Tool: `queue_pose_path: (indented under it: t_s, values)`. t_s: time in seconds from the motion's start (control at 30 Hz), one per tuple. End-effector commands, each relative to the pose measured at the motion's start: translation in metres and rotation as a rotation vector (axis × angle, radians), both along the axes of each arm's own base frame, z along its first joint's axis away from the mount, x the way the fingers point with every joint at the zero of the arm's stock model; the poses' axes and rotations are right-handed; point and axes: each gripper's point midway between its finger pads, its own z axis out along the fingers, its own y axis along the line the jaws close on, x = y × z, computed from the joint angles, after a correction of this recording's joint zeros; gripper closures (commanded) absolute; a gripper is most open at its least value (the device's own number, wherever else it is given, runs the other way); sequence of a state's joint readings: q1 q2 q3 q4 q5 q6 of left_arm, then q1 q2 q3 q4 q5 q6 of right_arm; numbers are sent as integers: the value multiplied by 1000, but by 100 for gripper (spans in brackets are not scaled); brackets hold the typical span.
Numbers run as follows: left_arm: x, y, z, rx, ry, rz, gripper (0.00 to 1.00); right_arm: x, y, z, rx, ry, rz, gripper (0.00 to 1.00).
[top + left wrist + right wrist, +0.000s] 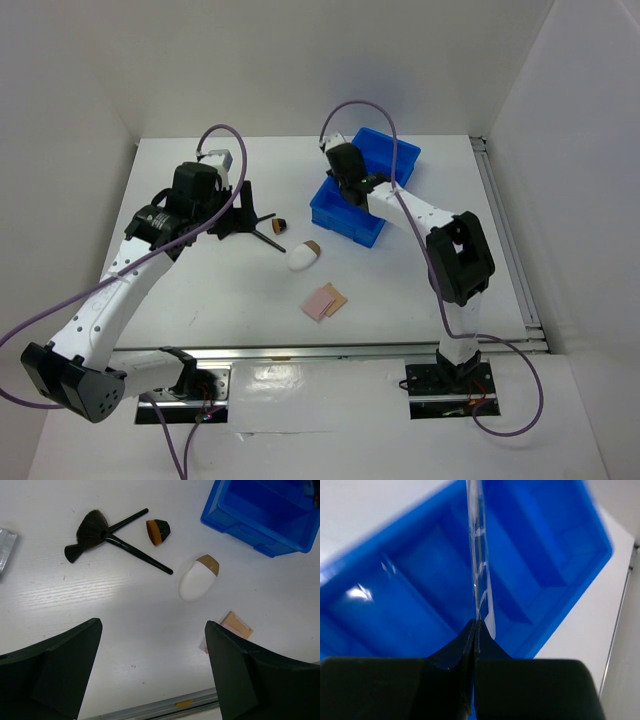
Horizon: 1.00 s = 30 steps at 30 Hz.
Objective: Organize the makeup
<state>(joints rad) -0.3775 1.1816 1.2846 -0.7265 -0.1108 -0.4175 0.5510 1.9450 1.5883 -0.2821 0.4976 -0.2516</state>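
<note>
While between white walls (300, 60), white table (230, 300)

Nothing readable in any view: no text, label, brand, number. White sponge (196, 580) unmarked, blue tray (345, 225) walls plain, clear sheet (478, 555) edge-on, face hidden.

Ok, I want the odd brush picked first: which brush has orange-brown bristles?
The short stubby brush, lying beside the two crossed long-handled brushes. Its face is orange-brown and it has no long handle; the others are all black.
</note>
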Motion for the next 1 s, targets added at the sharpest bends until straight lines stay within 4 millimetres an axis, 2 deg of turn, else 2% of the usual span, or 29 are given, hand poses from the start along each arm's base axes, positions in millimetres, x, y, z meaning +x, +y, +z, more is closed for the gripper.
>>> queue_pose_path:
  t_s: [0.0,0.1,0.17,0.37,0.4,0.47,0.5,0.57,0.63,0.67,0.77,0.83,0.9,0.97]
  values:
    - [2,2,8,15,-33,-7,2,-6,-13,4,-48,-25,30,100]
    - [2,0,5,13,-22,-14,2,-9,-25,-11,-67,12,26,100]
    - [4,-1,6,13,-22,-14,2,-12,-25,-18,-76,24,38,100]
    - [4,-1,6,7,-20,-9,2,-7,-19,-23,-64,28,56,100]
    - [4,-1,6,7,-20,-9,2,-5,-21,-26,-77,30,41,97]
    - [4,-1,6,7,-20,-9,2,0,-20,-26,-83,29,34,82]
    - [4,-1,6,7,-20,-9,2,2,-20,-22,-73,18,18,66]
    - [4,-1,6,7,-20,-9,2,5,-17,-16,-40,-4,4,51]
    - [4,-1,6,7,-20,-9,2,8,-11,6,28,-47,-6,37]
    - [4,-1,6,7,-20,-9,2,9,-10,10,48,-55,-15,37]
    - [4,-1,6,7,-20,-9,2,8,-4,50,164,-90,-52,36]
    - [5,1,6,24,-26,-6,2,-1,6,60,251,-54,-40,39]
    - [7,9,9,48,-37,28,2,-20,16,67,384,5,-47,45]
    - [7,14,7,75,-36,43,1,-50,49,60,517,124,45,47]
